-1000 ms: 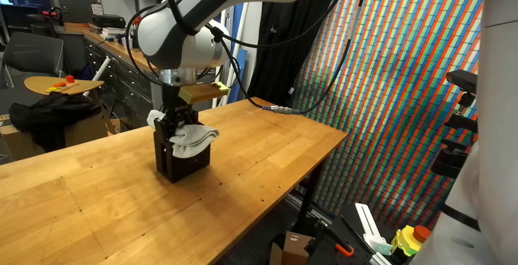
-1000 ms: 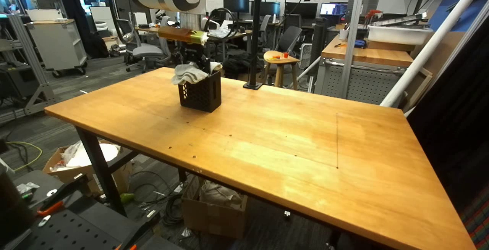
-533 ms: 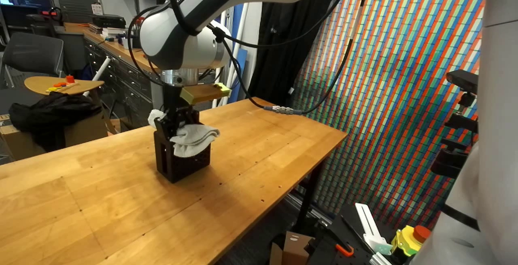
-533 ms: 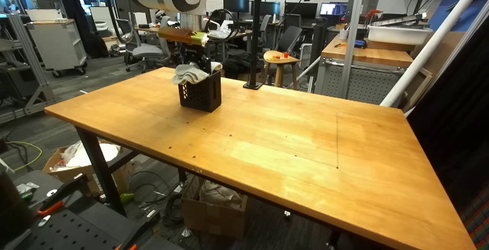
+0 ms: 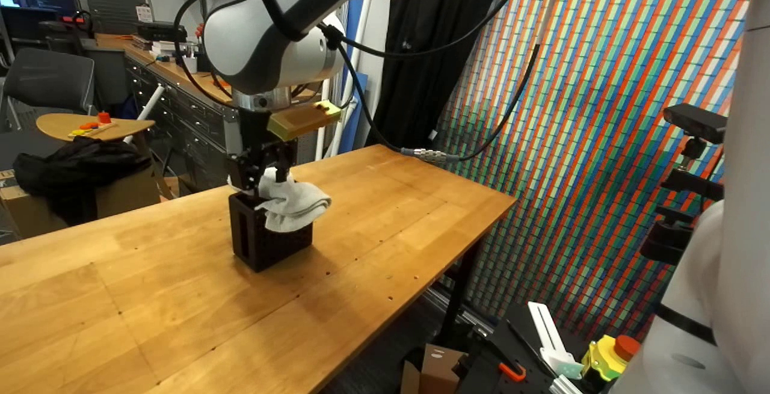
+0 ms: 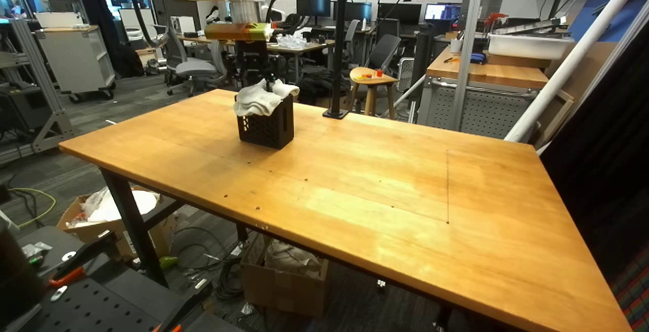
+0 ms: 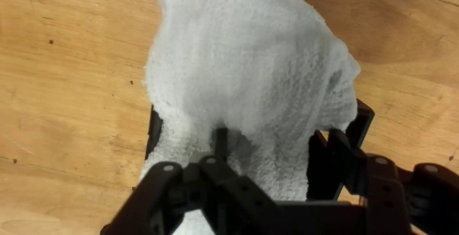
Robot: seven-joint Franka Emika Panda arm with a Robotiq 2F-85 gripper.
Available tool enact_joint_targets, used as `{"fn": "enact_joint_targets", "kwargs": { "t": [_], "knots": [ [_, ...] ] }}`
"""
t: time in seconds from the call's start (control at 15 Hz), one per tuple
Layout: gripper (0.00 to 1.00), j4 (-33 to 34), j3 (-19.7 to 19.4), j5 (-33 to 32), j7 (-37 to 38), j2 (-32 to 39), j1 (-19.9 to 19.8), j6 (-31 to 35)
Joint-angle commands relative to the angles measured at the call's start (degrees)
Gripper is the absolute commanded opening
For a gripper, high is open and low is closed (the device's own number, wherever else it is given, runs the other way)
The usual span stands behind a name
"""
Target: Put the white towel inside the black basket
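Observation:
The white towel (image 7: 244, 66) is draped in the mouth of the black basket (image 5: 271, 237). In both exterior views one fold of the towel (image 6: 258, 100) hangs over a basket wall, with a bunched end at the opposite rim. Above the basket mouth, my gripper (image 7: 279, 138) stands open, its fingers well apart over the towel. In the wrist view the left finger touches or nearly touches the cloth, while the right one is above the basket's side. The towel is not pinched between them. How deep it reaches inside the basket is hidden.
The basket stands upright on a wooden table (image 6: 380, 170). A black post (image 6: 335, 114) rises from the table edge near the basket. A stool (image 5: 90, 126) with small toys is beyond the table. A cable (image 5: 430, 154) hangs from the arm.
The gripper's fingers have spread from shut on the towel to open, and the hand has risen a little. The towel has loosened and shifted slightly at the rim. The basket has stayed put.

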Motion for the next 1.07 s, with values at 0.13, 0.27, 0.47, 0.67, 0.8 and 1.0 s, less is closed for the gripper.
{"fn": "enact_joint_targets", "kwargs": {
  "t": [0.13,0.27,0.47,0.67,0.8,1.0],
  "knots": [
    [0.62,-2.02,-0.81,-4.99,3.6,-3.97,1.33,-1.38],
    [0.55,-2.16,-1.04,-6.82,4.64,-4.77,1.37,-2.11],
    [0.3,-2.05,-1.2,-8.89,5.71,-5.54,1.29,-3.18],
    [0.08,-1.54,-1.11,-10.14,6.23,-5.96,1.27,-3.81],
    [0.02,-1.18,-0.95,-10.47,6.34,-5.89,1.24,-3.75],
    [0.05,-1.09,-0.77,-10.18,6.2,-5.67,1.24,-3.35]
  ]
}}
